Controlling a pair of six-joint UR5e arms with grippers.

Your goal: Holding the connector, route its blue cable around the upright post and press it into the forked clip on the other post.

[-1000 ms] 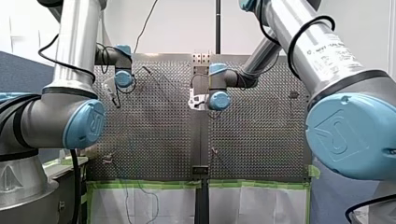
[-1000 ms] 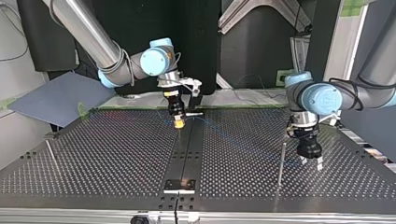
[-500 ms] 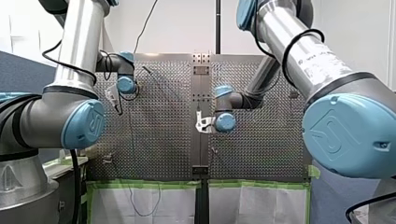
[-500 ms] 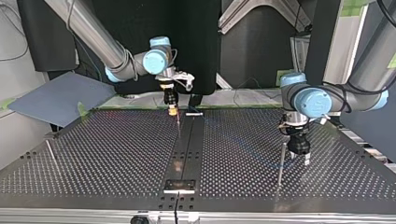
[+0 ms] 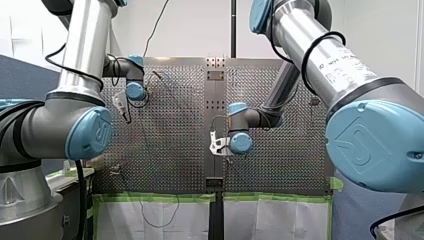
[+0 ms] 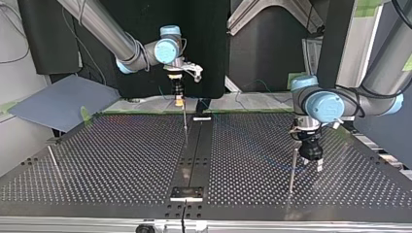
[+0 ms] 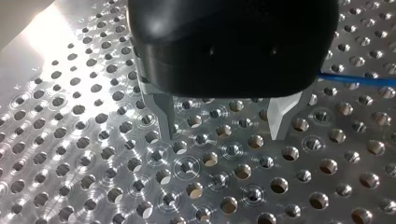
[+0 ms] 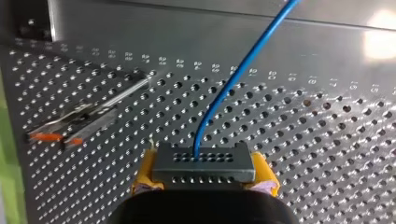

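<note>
Yellow-padded right claw (image 8: 204,181) pinches the connector (image 8: 204,164).
Blue cable (image 8: 219,93) rises from it; left claw (image 7: 224,122) spread above the table (image 7: 84,154).

Upright post (image 6: 292,171) just beside left hand (image 6: 314,166)

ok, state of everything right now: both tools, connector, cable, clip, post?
right tool: shut on connector
connector: held in right tool, cable end facing away from it
blue cable: attached to connector, curving away ahead of it, not in the clip
forked clip: empty
left tool: open, nothing between its fingers
post: upright, close beside left tool
</note>
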